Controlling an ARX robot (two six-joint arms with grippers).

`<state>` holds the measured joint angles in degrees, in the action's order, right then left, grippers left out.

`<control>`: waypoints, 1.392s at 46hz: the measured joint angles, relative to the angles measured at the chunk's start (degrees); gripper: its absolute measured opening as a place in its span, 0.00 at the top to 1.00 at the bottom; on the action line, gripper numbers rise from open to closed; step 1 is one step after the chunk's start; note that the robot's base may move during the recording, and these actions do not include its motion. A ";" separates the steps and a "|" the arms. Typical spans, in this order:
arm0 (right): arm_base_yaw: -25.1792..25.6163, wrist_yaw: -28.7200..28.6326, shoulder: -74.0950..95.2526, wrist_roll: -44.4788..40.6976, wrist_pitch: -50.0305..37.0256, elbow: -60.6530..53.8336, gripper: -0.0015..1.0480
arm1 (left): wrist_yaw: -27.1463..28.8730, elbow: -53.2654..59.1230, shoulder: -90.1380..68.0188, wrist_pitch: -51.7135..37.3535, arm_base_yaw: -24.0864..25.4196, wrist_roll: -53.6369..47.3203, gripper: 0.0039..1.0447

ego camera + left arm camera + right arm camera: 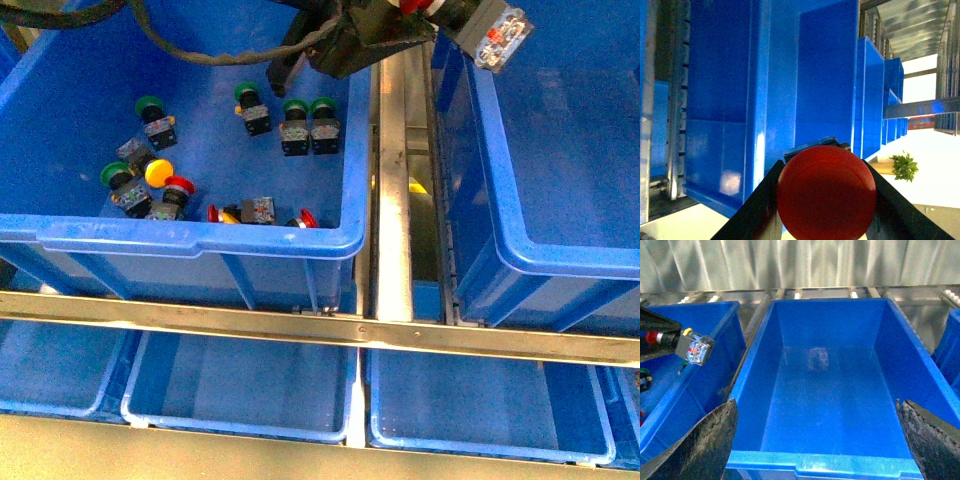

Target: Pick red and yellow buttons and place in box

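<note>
My left gripper (418, 14) is at the top of the front view, over the near-left rim of the box (570, 150), a deep blue crate on the right. It is shut on a red button (497, 33); its grey body sticks out over the box. In the left wrist view the red cap (826, 192) fills the gap between the black fingers (757, 210). My right gripper (812, 450) is open, above the empty box's near rim (825, 465); the held button (694, 349) shows at its left. A yellow button (158, 172) and red buttons (180, 187) (307, 218) lie in the left crate.
The left blue crate (200, 240) also holds several green-capped switches (294, 108). A metal rail (392, 200) runs between the two crates. A metal bar crosses the front, with more blue crates (240, 390) on the level below.
</note>
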<state>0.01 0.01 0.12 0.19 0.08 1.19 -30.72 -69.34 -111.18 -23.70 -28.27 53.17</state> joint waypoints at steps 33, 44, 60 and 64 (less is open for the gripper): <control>-0.17 -7.19 26.18 -9.70 -1.84 8.44 0.07 | 3.93 -10.05 -8.55 -0.22 -5.11 2.58 0.68; -3.63 -14.75 52.00 -24.63 -19.89 16.33 0.07 | 4.94 -10.62 -8.96 -0.22 -5.42 2.58 0.68; -9.11 -13.97 74.34 -35.87 -40.22 20.37 0.07 | 5.51 -11.50 -10.62 -0.22 -6.16 2.62 0.68; -9.01 -12.52 79.73 -37.79 -44.89 22.03 0.07 | 5.73 -11.65 -10.91 -0.22 -6.16 2.64 0.68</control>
<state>-8.99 -12.51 79.85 -37.60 -44.82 23.22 -24.99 -80.99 -122.08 -23.92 -34.44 55.81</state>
